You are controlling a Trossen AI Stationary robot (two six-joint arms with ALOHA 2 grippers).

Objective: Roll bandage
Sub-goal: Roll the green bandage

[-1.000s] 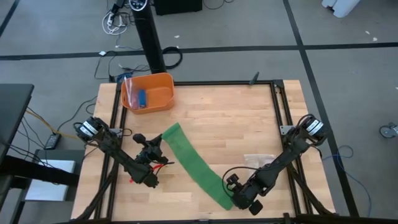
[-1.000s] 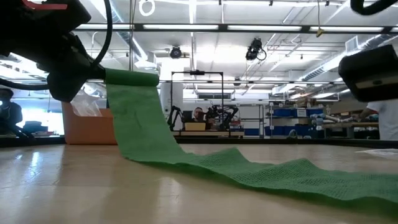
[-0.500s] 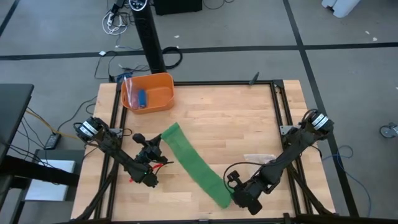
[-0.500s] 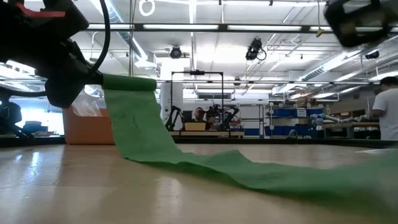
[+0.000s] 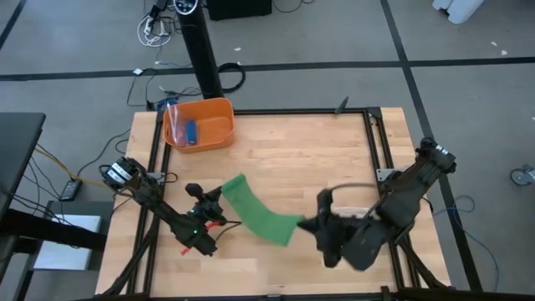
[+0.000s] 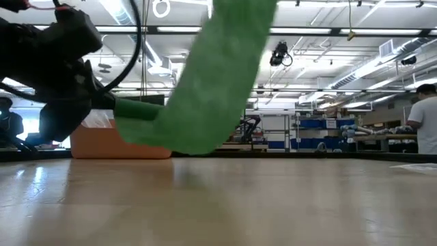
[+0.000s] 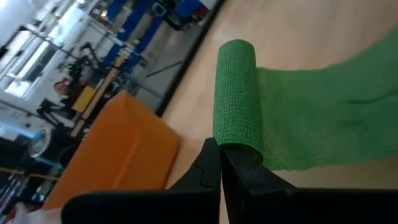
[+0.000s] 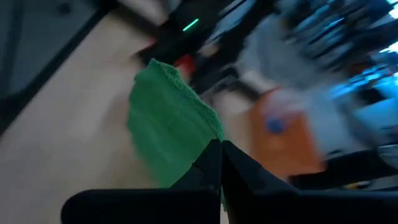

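In the high view the bandage (image 5: 262, 211) runs from left of centre down toward lower centre of the table (image 5: 334, 150), its long axis slanting from upper left to lower right; the left tool (image 5: 216, 197) pinches the rolled upper-left end and the right tool (image 5: 311, 224), blurred, is closed on the lower-right end, so each arm sits at one end of the strip, with an orange bin (image 5: 201, 125) well apart at upper left. In the low view the strip hangs clear of the table, its small roll at centre left against the left arm and the flat length rising steeply to the top of the frame. In the left wrist view the tool's jaws are shut on the end of a tight, ribbed green roll at centre, the unrolled fabric trailing off to the right. In the right wrist view the jaws are shut on the green fabric's edge, the strip stretching away toward the other arm; it looks soft and crinkled, likely to sag if tension drops.
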